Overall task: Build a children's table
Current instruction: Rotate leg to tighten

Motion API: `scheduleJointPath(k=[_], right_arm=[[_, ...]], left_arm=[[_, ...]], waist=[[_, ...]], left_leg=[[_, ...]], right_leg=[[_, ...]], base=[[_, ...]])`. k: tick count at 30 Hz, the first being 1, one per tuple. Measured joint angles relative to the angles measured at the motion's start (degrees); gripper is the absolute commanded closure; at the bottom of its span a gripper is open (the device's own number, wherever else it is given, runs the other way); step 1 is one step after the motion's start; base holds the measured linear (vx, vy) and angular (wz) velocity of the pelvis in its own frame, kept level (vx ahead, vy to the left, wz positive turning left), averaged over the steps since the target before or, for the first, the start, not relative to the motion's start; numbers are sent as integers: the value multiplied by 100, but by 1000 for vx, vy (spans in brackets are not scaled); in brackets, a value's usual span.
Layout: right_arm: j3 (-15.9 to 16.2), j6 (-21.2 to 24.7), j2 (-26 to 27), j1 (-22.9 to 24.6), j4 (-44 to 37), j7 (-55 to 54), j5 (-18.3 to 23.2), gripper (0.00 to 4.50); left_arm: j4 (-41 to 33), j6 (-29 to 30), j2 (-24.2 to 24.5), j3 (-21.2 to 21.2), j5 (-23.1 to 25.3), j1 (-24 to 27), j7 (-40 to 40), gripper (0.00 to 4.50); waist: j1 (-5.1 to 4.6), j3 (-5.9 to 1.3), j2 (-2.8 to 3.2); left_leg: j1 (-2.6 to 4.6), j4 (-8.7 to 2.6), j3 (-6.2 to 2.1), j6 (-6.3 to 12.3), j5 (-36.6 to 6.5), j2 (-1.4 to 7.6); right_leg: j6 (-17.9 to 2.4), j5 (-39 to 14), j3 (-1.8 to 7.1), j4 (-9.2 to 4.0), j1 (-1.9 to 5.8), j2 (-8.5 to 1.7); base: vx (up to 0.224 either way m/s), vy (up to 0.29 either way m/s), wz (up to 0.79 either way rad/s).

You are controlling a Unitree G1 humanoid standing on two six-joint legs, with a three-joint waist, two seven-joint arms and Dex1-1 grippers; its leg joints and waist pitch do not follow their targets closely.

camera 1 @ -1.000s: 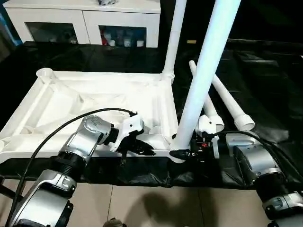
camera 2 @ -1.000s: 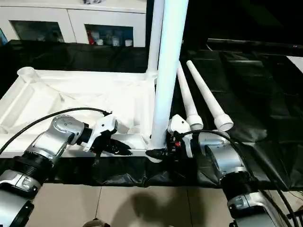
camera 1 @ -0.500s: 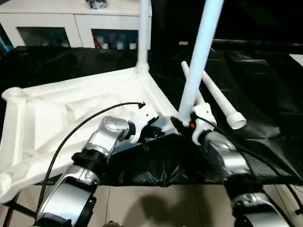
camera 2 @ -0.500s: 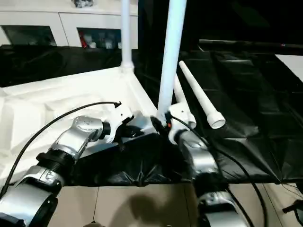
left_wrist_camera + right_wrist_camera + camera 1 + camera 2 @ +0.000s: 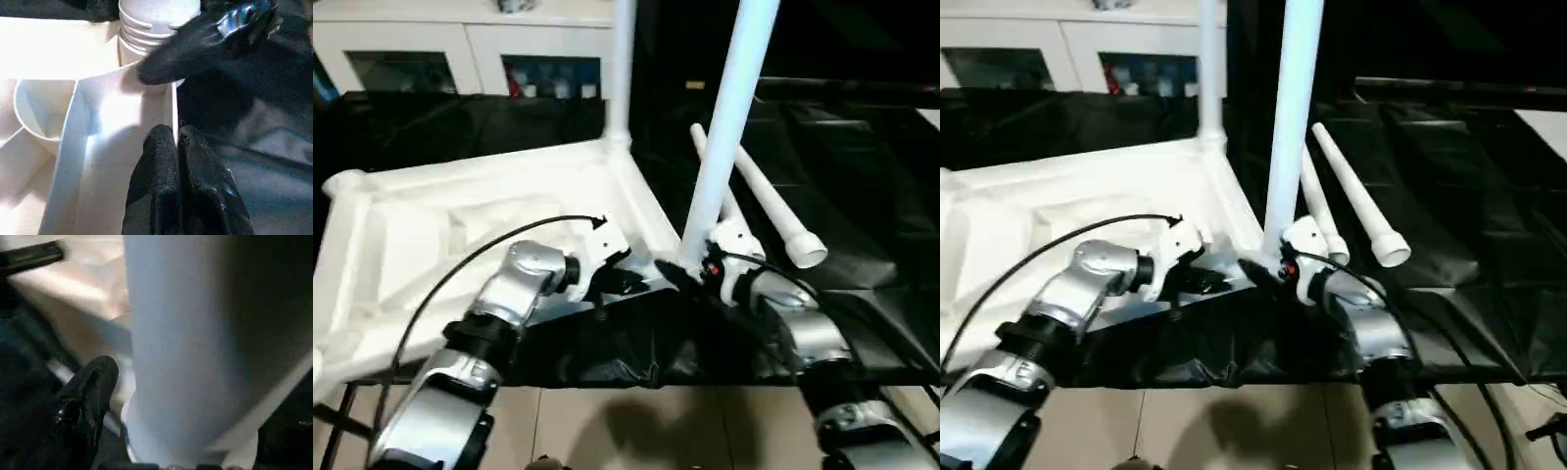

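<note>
We saw the left gripper (image 5: pixel 177 147) pinching the tabletop's (image 5: pixel 460 225) rim at frame centre, while the right gripper (image 5: pixel 690 276) clasped the upright leg (image 5: pixel 722 127) at its corner socket.

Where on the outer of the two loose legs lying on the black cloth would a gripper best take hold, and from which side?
Grip the loose leg around its slim middle, coming down from above. It lies flat on the black cloth, beside a second loose leg, so its top is free. The flared collar end looks too wide for the fingers and the taper could slip.
</note>
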Motion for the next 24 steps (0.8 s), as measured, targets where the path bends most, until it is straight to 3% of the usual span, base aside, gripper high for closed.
scheduleJointPath(k=[7,11,20,24], right_arm=[[416,239,-612,30,-386,1557,108,63],[566,376,-819,39,-561,2036,204,96],[600,549,-859,44,-649,2264,226,169],[527,555,-783,180,-710,2071,234,176]], left_arm=[[-138,-104,353,-125,-126,76,-779,450],[-267,-95,473,-217,-172,106,-1124,450],[-272,-98,524,-234,-179,117,-1342,450],[-231,-96,509,-243,-170,117,-1254,450]], waist=[[69,7,-14],[93,11,-22],[110,11,-21],[122,9,-23]], left_leg=[[-8,14,2,3,1,1],[-11,15,1,6,2,2],[-14,22,1,7,1,3],[-11,22,0,5,0,4]], right_leg=[[0,0,-1,2,1,-3],[0,0,-3,2,1,-3],[0,0,-4,4,0,-3],[0,0,-5,6,2,-3]], base=[[0,0,0],[0,0,0],[0,0,0],[0,0,0]])
